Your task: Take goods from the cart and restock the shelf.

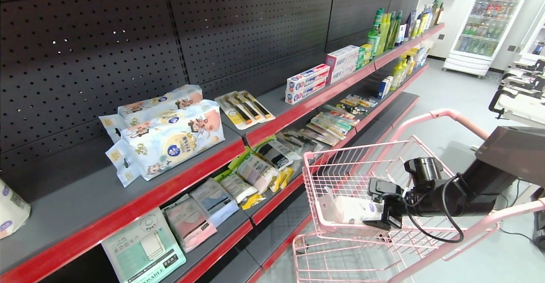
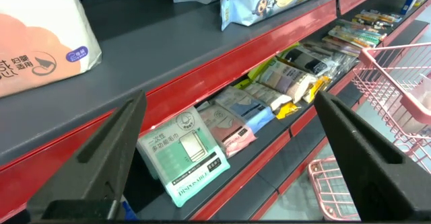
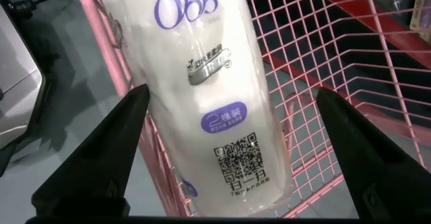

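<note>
Now — right fingers (image 3: 101, 163) spread astride the white pack (image 3: 215, 96) in the cart (image 1: 445, 114) — we should lower centred, then squeeze gently.

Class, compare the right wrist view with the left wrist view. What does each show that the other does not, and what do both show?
Only the right wrist view: the right hand, open, over a white pack with a purple label, lying in the pink cart. Only the left wrist view: the left hand, open, facing the red-edged shelf, with a green-and-white pack on the lower level and a white-and-pink pack on the upper one. Both: the pink cart's wire basket.
</note>
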`<state>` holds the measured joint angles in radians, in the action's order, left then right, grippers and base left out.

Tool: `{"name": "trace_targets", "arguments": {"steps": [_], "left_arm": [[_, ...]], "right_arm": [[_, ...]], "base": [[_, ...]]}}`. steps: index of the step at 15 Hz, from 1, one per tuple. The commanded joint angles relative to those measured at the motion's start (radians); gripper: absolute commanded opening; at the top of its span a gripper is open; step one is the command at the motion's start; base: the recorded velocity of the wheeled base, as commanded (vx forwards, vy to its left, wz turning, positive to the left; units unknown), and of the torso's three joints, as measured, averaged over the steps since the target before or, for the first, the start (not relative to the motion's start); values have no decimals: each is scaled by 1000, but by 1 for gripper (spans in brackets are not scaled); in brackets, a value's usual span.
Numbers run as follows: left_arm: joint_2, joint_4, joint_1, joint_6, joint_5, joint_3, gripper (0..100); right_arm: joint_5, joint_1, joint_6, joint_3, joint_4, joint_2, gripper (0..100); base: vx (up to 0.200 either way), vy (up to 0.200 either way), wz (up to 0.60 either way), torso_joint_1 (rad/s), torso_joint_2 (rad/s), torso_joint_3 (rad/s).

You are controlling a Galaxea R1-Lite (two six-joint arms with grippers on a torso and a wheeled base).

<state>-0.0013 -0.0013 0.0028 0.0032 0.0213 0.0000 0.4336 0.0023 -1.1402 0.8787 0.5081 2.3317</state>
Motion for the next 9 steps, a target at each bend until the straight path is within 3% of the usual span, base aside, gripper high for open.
{"name": "trace_targets", "arguments": {"steps": [1,9], "left_arm": [[1,0,0,1,0,0,100],[1,0,0,0,0,0,100]], "right_arm": [[0,2,-1,17,-3,21,100],[33,8,-1,28,-5,69,100]], "base": [[0,0,0,0,0,0],[0,0,0,0,0,0]]}}
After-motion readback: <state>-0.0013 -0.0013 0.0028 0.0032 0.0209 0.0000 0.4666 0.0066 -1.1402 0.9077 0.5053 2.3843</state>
